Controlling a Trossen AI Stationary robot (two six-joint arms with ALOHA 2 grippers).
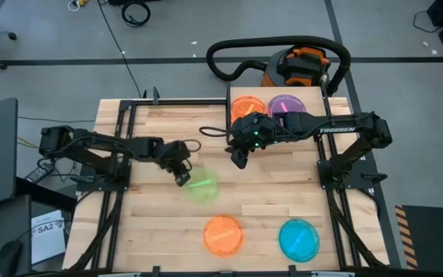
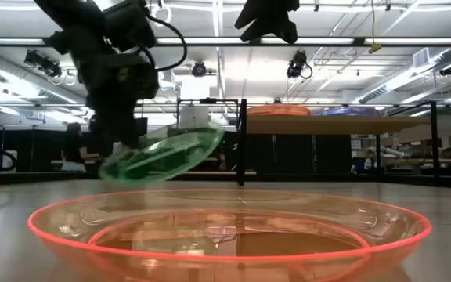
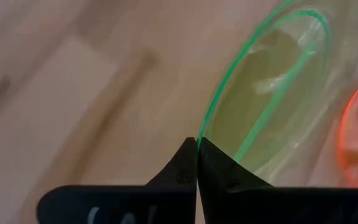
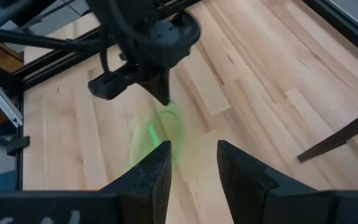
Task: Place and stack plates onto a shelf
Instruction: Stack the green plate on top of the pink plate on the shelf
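My left gripper (image 1: 182, 176) is shut on a green plate (image 1: 203, 188) held above the middle of the table. In the low view that plate (image 2: 165, 153) hangs tilted, clear of the wood. My right gripper (image 1: 239, 158) hovers open higher up, just in front of the shelf (image 1: 317, 106), with nothing between its fingers (image 4: 160, 171). An orange plate (image 1: 248, 106) and a purple-pink plate (image 1: 287, 104) lie side by side on the shelf's board. Another orange plate (image 1: 223, 235) and a blue plate (image 1: 298, 239) lie flat near the table's near edge. My left gripper pinches the green plate's rim (image 3: 202, 127) between its two fingers, at the plate's edge nearest the table's left. The fingers slant down from the left side. The plate is lifted clear and tilted, its free side reaching out toward the right.
The shelf stands at the far right of the table on a thin black frame (image 2: 242, 141). Black rails (image 1: 121, 146) run along both sides of the table. A vacuum cleaner (image 1: 302, 65) stands on the floor beyond the far edge. Bare wood lies between the held plate and the shelf.
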